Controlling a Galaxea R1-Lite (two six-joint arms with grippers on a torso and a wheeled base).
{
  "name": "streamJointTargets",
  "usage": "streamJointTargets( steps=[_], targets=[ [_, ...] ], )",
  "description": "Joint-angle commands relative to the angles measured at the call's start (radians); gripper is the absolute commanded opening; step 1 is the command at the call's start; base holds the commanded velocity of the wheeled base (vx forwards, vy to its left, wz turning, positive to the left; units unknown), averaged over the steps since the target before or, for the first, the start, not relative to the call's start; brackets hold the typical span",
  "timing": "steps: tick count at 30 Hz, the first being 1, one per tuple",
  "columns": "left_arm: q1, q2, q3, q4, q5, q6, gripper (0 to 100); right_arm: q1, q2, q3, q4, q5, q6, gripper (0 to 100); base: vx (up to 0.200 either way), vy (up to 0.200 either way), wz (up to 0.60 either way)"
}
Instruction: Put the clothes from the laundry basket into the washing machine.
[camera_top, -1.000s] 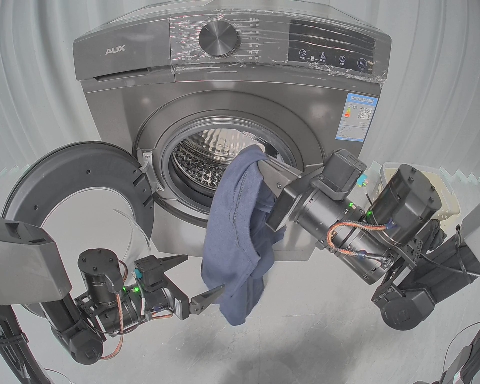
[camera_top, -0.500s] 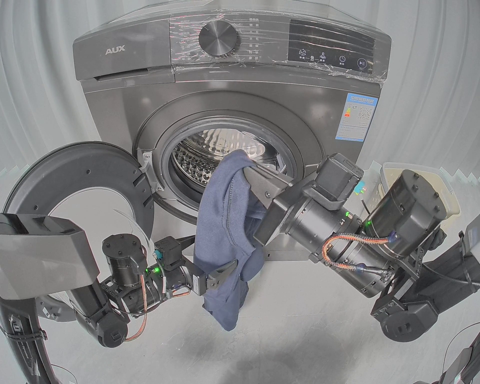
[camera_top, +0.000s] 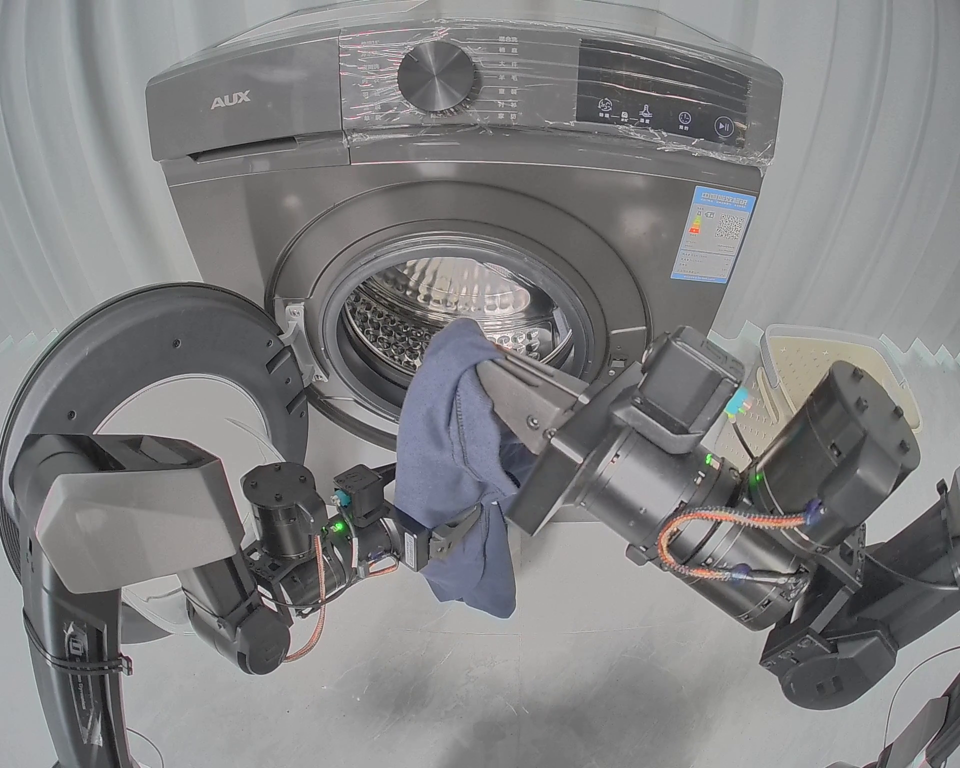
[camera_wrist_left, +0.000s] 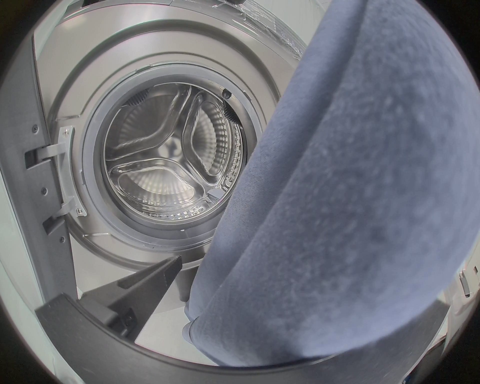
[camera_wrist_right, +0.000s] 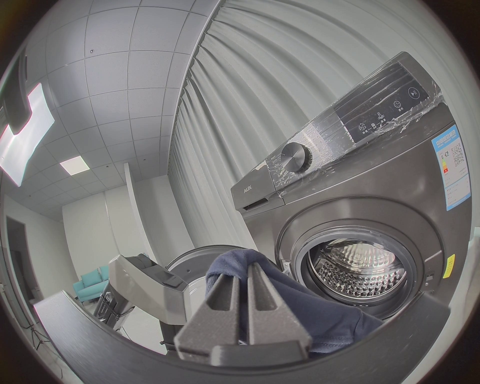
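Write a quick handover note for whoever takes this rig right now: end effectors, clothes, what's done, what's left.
Right end effector: shut on the blue garment, holding it before the open drum of the washing machine.
Left end effector: open, at the garment's hanging lower part.
Done: door stands open, garment up at the opening.
Left: grip the garment with the left end effector too.

A lit ceiling panel (camera_wrist_right: 74, 165) gives bright, even light; the drum (camera_wrist_left: 150, 185) glares, and wrist views curve at edges.
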Motion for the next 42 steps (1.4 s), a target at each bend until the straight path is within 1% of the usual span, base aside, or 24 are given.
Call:
streamJointTargets(
  steps=[1,8,10,11,12,14,16,17,18,20,21,22,23,24,25,26,27,29,30,35,41,42],
  targets=[
    [0.0,0.057,-0.049,-0.001,0.001,0.002,100,0.007,-0.012,0.024,-0.002,0.001,0.001,0,0.0,0.0,0.0],
    [-0.005,0.089,-0.122,-0.001,0.002,-0.004,100,0.013,-0.02,0.032,-0.002,0.001,0.002,0,0.0,0.0,0.0],
    [-0.005,0.089,-0.145,-0.001,0.024,-0.015,100,0.013,-0.021,0.036,-0.003,0.001,0.008,0,0.0,0.0,0.0],
    [-0.005,0.089,-0.145,-0.001,0.024,-0.015,0,0.013,-0.021,0.036,-0.003,0.001,0.008,0,0.0,0.0,0.0],
    [0.0,0.085,-0.17,-0.001,0.047,-0.038,0,0.011,-0.031,0.046,-0.006,0.001,0.011,0,0.0,0.0,0.0],
    [0.004,0.079,-0.196,-0.003,0.061,-0.069,0,0.004,-0.048,0.061,-0.005,0.001,0.011,0,0.0,0.0,0.0],
    [0.015,0.063,-0.207,-0.003,0.075,-0.107,0,-0.009,-0.057,0.079,-0.006,0.001,0.013,0,0.0,0.0,0.0],
    [0.017,0.06,-0.207,-0.003,0.076,-0.112,0,-0.01,-0.058,0.082,-0.006,0.002,0.013,0,0.0,0.0,0.0],
    [0.021,0.031,-0.202,-0.003,0.085,-0.132,0,-0.019,-0.069,0.099,-0.005,0.002,0.013,0,0.0,0.0,0.0],
    [0.027,0.001,-0.191,-0.001,0.085,-0.155,0,-0.056,-0.075,0.124,-0.002,0.001,0.013,0,0.0,0.0,0.0],
    [0.027,-0.004,-0.19,-0.001,0.085,-0.158,0,-0.065,-0.075,0.127,-0.002,0.001,0.013,0,0.0,0.0,0.0],
    [0.03,-0.036,-0.174,-0.001,0.087,-0.179,0,-0.122,-0.072,0.147,-0.002,-0.001,0.013,0,0.0,0.0,0.0],
    [0.03,-0.039,-0.173,-0.001,0.087,-0.181,0,-0.128,-0.071,0.148,-0.002,-0.001,0.013,0,0.0,0.0,0.0],
    [0.029,-0.079,-0.141,-0.001,0.087,-0.201,0,-0.186,-0.063,0.174,-0.002,0.001,0.013,0,0.0,0.0,0.0],
    [0.027,-0.104,-0.119,-0.001,0.085,-0.21,0,-0.219,-0.054,0.191,-0.003,0.005,0.013,0,0.0,0.0,0.0],
    [0.026,-0.122,-0.099,-0.001,0.085,-0.216,0,-0.24,-0.04,0.207,-0.011,0.01,0.011,0,0.0,0.0,0.0],
    [0.024,-0.142,-0.079,-0.001,0.084,-0.216,0,-0.259,-0.021,0.222,-0.016,0.014,0.011,0,0.0,0.0,0.0],
    [0.023,-0.153,-0.069,-0.001,0.084,-0.216,0,-0.268,-0.011,0.228,-0.017,0.014,0.011,0,0.0,0.0,0.0],
    [0.018,-0.193,-0.036,-0.001,0.084,-0.216,0,-0.279,0.022,0.253,-0.019,0.017,0.01,0,0.0,0.0,0.0],
    [0.01,-0.271,0.005,-0.001,0.084,-0.216,0,-0.282,0.075,0.283,-0.026,0.017,0.007,0,0.0,0.0,0.0],
    [0.0,-0.375,0.076,-0.001,0.084,-0.213,0,-0.271,0.126,0.282,-0.026,0.016,0.005,0,0.0,0.0,0.0],
    [0.0,-0.409,0.112,-0.001,0.082,-0.213,0,-0.266,0.137,0.276,-0.026,0.016,0.005,0,0.0,0.0,0.0]
  ],
)
